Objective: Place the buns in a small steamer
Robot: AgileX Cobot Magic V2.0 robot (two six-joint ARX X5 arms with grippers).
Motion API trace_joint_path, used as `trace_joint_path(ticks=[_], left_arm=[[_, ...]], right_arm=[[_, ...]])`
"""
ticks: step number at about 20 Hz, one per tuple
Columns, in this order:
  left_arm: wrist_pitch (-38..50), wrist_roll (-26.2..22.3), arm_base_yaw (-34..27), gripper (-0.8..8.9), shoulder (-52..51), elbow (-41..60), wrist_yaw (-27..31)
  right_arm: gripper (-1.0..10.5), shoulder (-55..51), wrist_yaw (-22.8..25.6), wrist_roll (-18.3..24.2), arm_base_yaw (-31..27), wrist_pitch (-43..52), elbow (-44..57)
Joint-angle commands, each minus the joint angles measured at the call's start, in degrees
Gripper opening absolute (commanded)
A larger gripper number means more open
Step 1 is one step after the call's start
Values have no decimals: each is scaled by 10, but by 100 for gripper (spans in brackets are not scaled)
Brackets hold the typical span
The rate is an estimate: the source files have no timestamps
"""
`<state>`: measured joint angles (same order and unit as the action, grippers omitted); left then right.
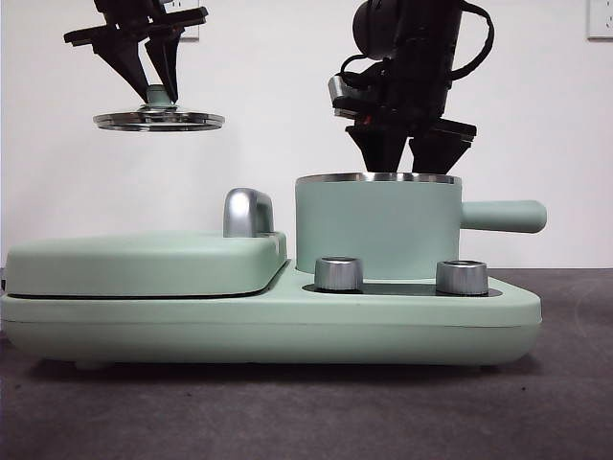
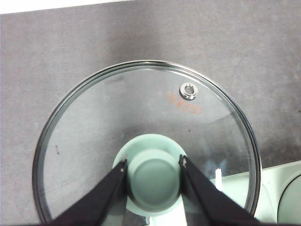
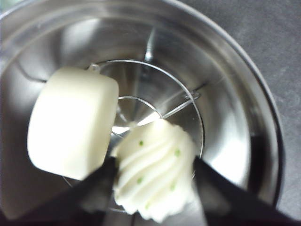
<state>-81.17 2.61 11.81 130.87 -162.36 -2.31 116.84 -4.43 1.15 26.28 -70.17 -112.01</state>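
Mint-green and steel, the small steamer (image 1: 378, 228) stood on its base unit (image 1: 268, 321) on the dark table (image 1: 306, 412), its side handle pointing to 3 o'clock in the front view and its mouth uncovered. Left tool (image 2: 154, 165) was closed on the green knob of the glass lid (image 2: 141, 122), holding it in the air well apart from the pot, toward 10 o'clock of it in the front view. Right tool (image 3: 154, 175) had its tips down inside the pot's rim, releasing the ribbed bun (image 3: 155, 176) with tiny green specks onto the wire rack (image 3: 188, 108). Beside it, at about 10 o'clock in the right wrist view and apparently touching it, the smooth bun (image 3: 70, 122) already lay in the pot. The step in hand looked to be the placing of the second bun, so the task seemed nearly done. Next would call for lifting the right tool straight out without dragging the soft dough, then perhaps bringing the lid back over.
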Motion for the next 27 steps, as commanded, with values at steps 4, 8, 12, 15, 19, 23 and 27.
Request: trace_joint_path(ticks=[4, 8, 12, 15, 19, 23, 27], left_arm=[[-15, 5, 2, 25, -2, -8, -2], [-15, 5, 3, 25, -2, -8, -2], [-15, 8, 3, 25, -1, -8, -2], [-15, 10, 7, 25, -1, -8, -7], [-15, 11, 21, 25, -1, -8, -7], [-16, 11, 47, 25, -1, -7, -7], [-16, 11, 90, 25, -1, -7, -7]], right_arm=[[341, 12, 0, 5, 1, 0, -14], [341, -5, 2, 5, -2, -23, -40], [341, -35, 2, -1, -11, -85, -94], [341, -91, 1, -10, -14, -110, -87], [341, -205, -1, -16, -7, -111, -45], [341, -354, -1, -16, -1, -111, 55], [341, -529, -3, -16, -1, -92, 189]])
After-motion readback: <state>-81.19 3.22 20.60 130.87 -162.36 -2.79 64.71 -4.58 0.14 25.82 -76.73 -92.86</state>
